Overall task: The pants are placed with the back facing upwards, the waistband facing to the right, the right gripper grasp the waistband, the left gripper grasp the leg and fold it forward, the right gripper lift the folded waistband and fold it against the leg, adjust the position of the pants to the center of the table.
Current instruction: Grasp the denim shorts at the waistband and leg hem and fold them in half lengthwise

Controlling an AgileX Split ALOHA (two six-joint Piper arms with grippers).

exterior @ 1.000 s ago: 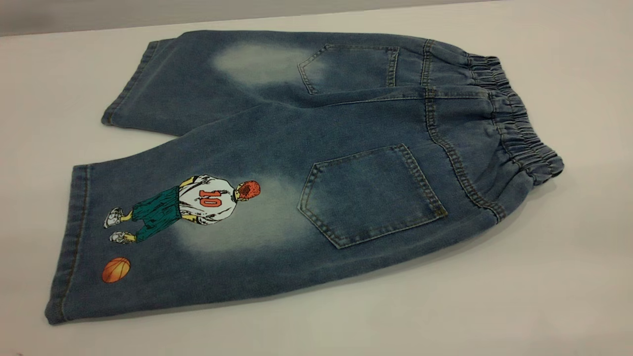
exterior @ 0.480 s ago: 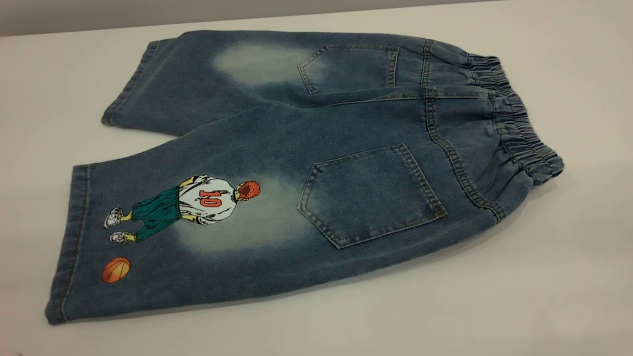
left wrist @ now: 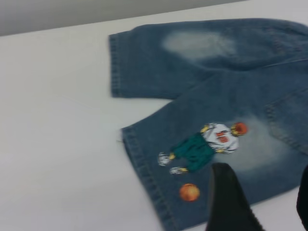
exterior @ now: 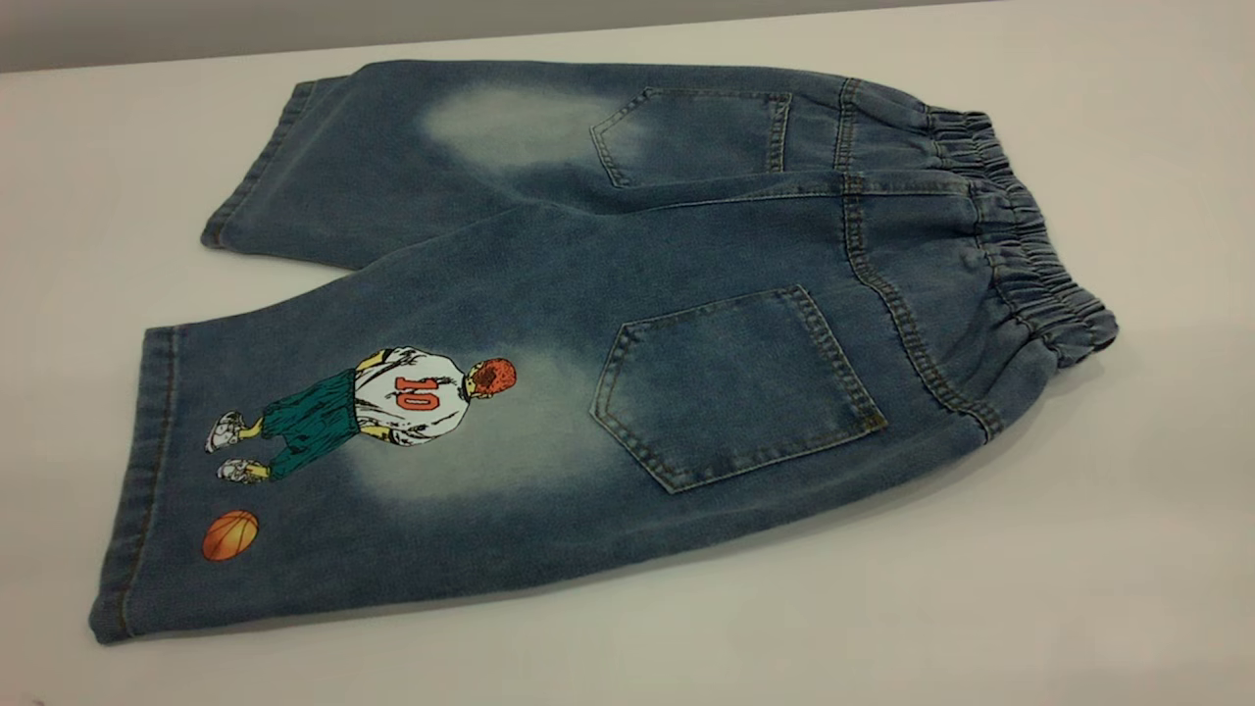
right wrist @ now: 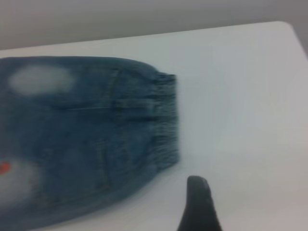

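We see the pants (exterior: pixel 627 324) lying flat on the table (exterior: pixel 1128 549), back up, unfolded, both back pockets showing. Waistband (exterior: pixel 1020 235) is at the right end in the ext. view, legs run off to the left. The leg (exterior: pixel 373 461) w/ the player print is the nearer one, hem at lower left; the plain leg (exterior: pixel 392 157) w/ its faded patch lies behind it, toward the far edge of the table. The two legs splay apart at the hems, w/ a wedge of bare table between them.

No arm shows in the ext. view. In the left wrist view we see the left gripper (left wrist: pixel 262 202) above the near side of the leg, close to the orange ball print (left wrist: pixel 189 192). One dark finger (left wrist: pixel 226 202) overlaps the denim in the pic and a sliver of the other sits at the frame edge, w/ a wide gap between them, so we read it as spread apart and holding nothing. We can't tell if it touches the cloth.

In the right wrist view we see only one finger (right wrist: pixel 198 204) of the right gripper, over bare table just beside the waistband corner, not touching it. Its partner is out of frame, but this claw is partly open.
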